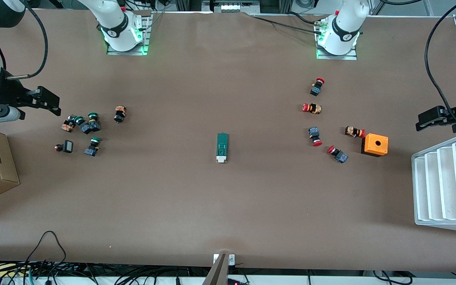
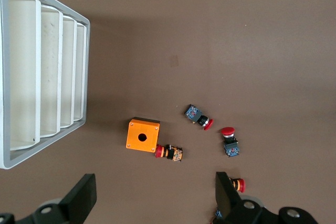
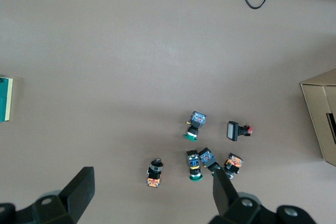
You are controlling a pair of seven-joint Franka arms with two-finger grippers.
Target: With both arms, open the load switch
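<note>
The load switch (image 1: 222,147) is lying flat at the middle of the table (image 1: 228,206), its white end pointing toward the front camera, untouched. The right gripper (image 3: 149,195) is hovering with fingers spread wide over the cluster of green-capped push buttons (image 1: 87,128) toward the right arm's end. The left gripper (image 2: 155,200) is hanging, likewise spread and empty, above the red-capped push buttons (image 1: 317,136) beside the orange box (image 1: 375,145), well apart from the load switch.

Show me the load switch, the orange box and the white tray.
load switch (image 1: 222,147), front view, green body.
orange box (image 1: 375,144), front view, top face beside its hole.
white tray (image 1: 416,190), front view, outer rim.
</note>
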